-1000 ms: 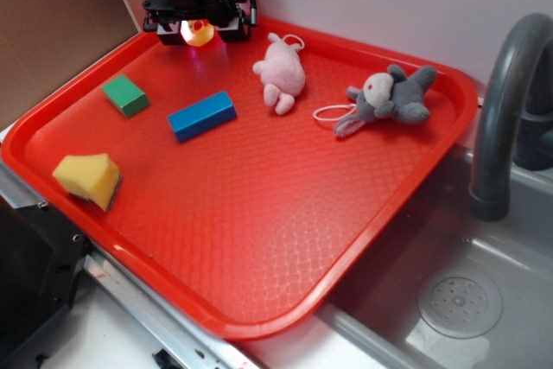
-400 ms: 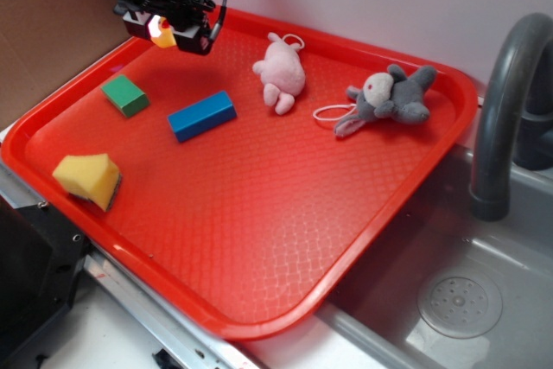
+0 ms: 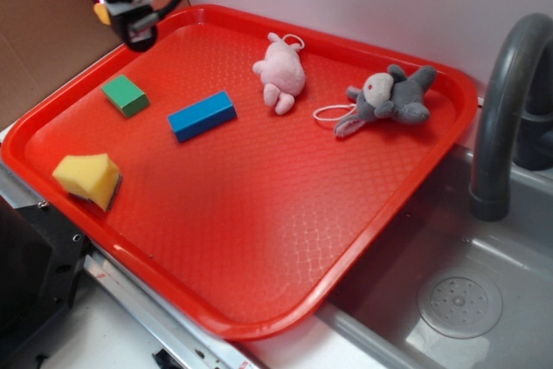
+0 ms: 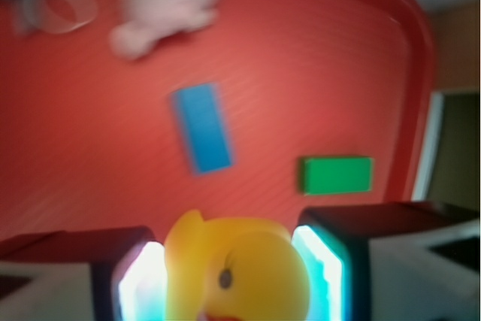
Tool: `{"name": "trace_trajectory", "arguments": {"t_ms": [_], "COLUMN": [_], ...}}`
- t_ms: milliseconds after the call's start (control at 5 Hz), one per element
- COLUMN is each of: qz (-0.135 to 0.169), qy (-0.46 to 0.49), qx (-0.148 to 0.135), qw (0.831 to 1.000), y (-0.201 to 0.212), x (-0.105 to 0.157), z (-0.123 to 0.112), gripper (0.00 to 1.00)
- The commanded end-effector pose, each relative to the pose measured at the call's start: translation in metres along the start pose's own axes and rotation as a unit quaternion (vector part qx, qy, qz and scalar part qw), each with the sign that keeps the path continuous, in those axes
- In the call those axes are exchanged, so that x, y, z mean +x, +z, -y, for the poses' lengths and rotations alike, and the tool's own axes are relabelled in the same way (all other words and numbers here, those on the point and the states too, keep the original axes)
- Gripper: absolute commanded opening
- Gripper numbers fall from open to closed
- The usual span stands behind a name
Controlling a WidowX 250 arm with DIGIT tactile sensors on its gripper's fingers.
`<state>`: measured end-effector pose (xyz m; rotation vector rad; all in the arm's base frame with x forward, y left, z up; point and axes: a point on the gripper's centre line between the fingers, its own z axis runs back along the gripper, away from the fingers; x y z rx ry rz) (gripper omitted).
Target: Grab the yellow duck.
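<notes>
Gripper (image 4: 237, 268) at bottom centre of the wrist view pinches the yellow duck (image 4: 239, 272) between both fingers, held clear above the red tray (image 4: 90, 178), likely to keep the catch free of the green block (image 4: 336, 175) and blue block (image 4: 201, 128) below.

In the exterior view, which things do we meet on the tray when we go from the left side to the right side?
Yellow sponge → green block → blue block → pink plush toy → grey plush toy.
</notes>
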<state>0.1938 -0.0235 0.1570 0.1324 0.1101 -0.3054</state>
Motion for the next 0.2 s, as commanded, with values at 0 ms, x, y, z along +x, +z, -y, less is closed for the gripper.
{"name": "trace_trajectory", "arguments": {"t_ms": [0], "qz": [0.096], "qy": [0.121], "qx": [-0.011], "qw": [0.988], "y": [0.0677], "x": [-0.0081], "z": [-0.0122], "gripper": [0.00]}}
